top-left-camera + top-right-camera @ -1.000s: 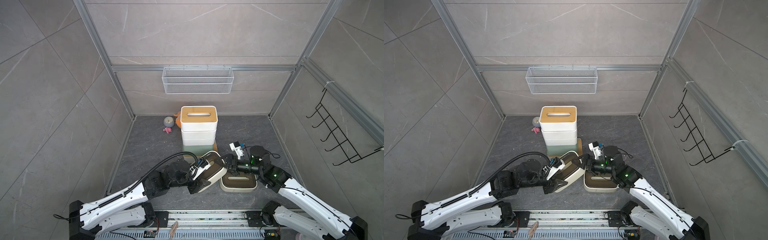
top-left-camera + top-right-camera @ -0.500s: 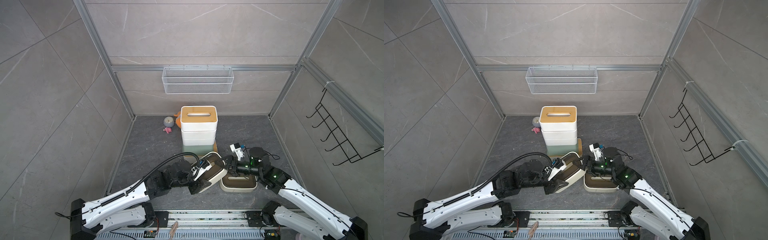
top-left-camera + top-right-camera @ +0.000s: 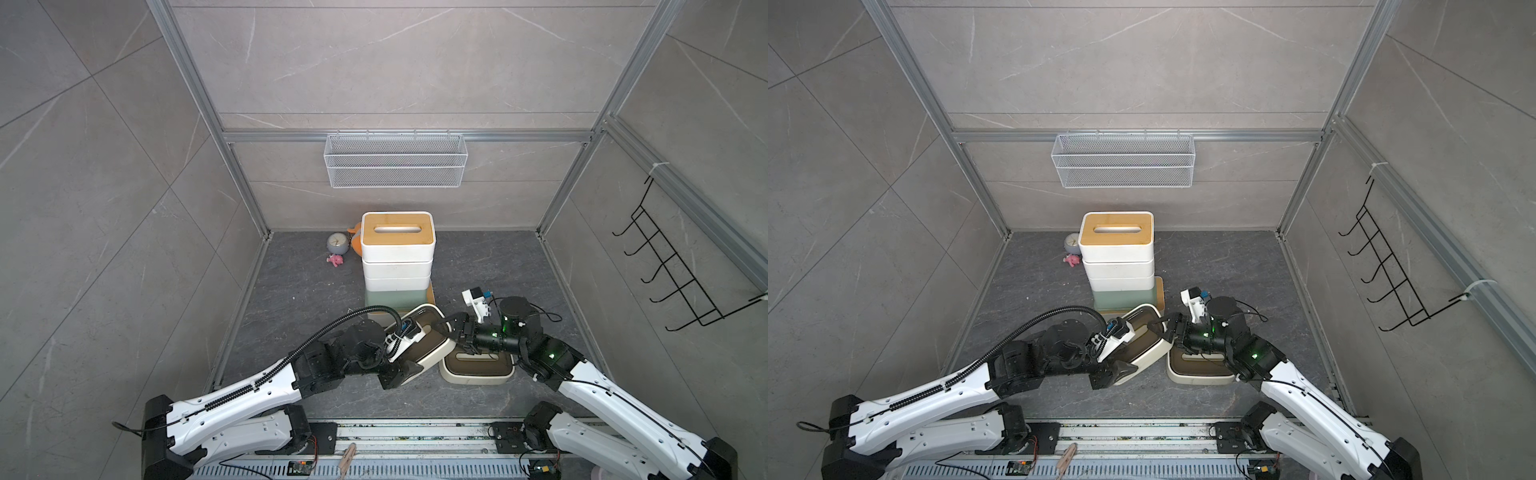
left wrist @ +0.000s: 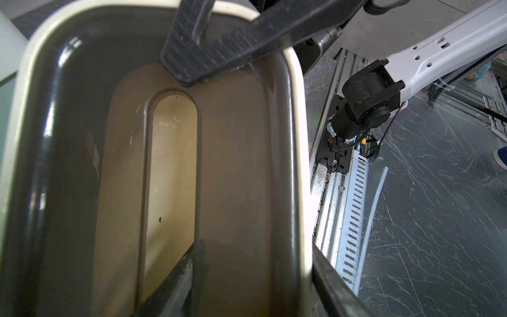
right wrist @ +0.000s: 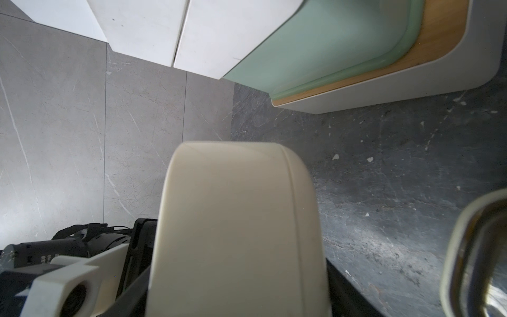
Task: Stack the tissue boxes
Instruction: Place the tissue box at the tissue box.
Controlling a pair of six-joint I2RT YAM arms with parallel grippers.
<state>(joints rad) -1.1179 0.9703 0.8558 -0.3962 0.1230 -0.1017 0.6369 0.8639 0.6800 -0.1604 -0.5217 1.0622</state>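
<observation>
A rounded cream tissue box (image 3: 432,360) with a dark-brown lid (image 4: 233,164) hangs tilted above the floor between both arms. My left gripper (image 3: 411,355) (image 4: 255,247) straddles its long rim, one finger on the lid and one against the outer wall. My right gripper (image 3: 446,328) (image 5: 236,274) is closing on the box's far end, whose cream side (image 5: 236,205) fills its jaws. A second cream box (image 3: 478,376) lies flat on the floor below the right arm. Behind stands a stack topped by a white bamboo-lidded box (image 3: 397,239), with a mint green box (image 3: 395,299) lower down.
A white wire basket (image 3: 395,166) hangs on the back wall and a black hook rack (image 3: 681,266) on the right wall. A small grey clock (image 3: 337,242), a pink toy (image 3: 335,260) and an orange toy (image 3: 355,245) sit left of the stack. Both arm bases stand on the front rail (image 3: 415,432).
My right gripper's jaws have narrowed onto the end of the tilted cream box. The left arm and the box have barely shifted.
</observation>
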